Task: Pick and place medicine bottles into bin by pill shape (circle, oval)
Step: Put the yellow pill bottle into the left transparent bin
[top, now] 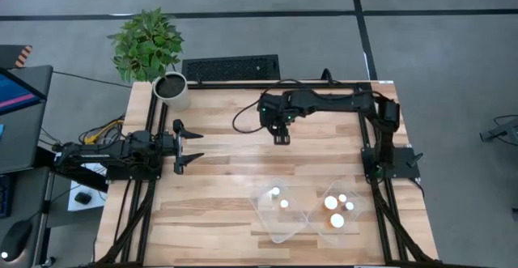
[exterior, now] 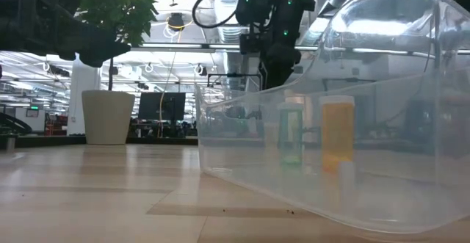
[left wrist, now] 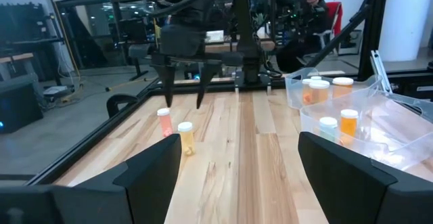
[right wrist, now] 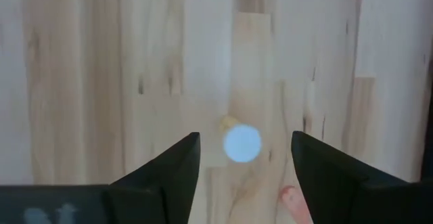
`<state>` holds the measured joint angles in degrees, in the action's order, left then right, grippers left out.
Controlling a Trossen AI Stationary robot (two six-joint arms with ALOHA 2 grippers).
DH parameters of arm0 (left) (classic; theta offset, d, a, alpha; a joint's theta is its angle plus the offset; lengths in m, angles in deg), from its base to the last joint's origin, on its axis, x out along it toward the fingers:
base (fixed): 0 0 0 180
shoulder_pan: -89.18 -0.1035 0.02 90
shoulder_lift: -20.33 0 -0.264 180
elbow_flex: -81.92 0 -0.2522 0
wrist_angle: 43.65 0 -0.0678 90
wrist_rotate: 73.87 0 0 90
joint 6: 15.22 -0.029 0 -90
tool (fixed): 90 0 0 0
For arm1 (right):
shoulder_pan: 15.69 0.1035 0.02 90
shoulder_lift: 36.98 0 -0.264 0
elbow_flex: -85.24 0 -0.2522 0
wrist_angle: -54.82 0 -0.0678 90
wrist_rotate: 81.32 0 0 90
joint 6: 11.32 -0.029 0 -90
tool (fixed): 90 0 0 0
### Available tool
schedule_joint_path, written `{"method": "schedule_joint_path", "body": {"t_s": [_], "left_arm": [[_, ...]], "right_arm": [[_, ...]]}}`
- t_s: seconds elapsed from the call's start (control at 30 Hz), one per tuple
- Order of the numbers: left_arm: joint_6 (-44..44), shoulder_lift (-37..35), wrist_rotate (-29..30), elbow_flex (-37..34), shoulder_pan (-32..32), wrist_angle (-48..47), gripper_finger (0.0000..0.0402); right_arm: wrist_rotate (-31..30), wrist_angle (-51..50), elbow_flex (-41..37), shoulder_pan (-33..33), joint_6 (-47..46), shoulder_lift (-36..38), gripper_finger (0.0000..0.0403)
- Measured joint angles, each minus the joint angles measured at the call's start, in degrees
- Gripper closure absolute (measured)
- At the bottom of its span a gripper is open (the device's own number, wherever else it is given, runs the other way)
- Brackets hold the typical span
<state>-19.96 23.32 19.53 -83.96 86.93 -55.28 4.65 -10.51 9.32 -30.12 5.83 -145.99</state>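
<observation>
right gripper [right wrist: 245, 158] over bottle [right wrist: 242, 143], jaws parted, mid-table | left gripper [top: 193, 146] wide, left edge | risk: you clip second bottle [left wrist: 164, 121] just beside, tips it
</observation>
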Motion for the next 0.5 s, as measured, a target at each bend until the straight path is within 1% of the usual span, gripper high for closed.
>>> {"method": "schedule_joint_path", "body": {"t_s": [0.07, 0.17, 0.27, 0.5], "left_arm": [[0.0, 0.0, 0.02, -0.01, -0.01, 0.01, 0.0109], [0.0, 0.0, 0.02, 0.0, 0.0, 0.0, 0.0109], [0.0, 0.0, 0.0, 0.0, 0.01, 0.0, 0.0109], [0.0, 0.0, 0.02, 0.0, 0.0, 0.06, 0.0109]], "right_arm": [[0.51, -0.1, 0.0, -0.47, -0.13, 0.0, 0.0148], [2.81, -0.88, 0.0, -1.14, -0.53, -0.13, 0.0131], [3.06, -0.33, -0.02, -1.08, -0.03, -2.04, 0.0119], [2.79, -0.08, 0.0, -2.64, 1.4, -5.95, 0.0116]]}}
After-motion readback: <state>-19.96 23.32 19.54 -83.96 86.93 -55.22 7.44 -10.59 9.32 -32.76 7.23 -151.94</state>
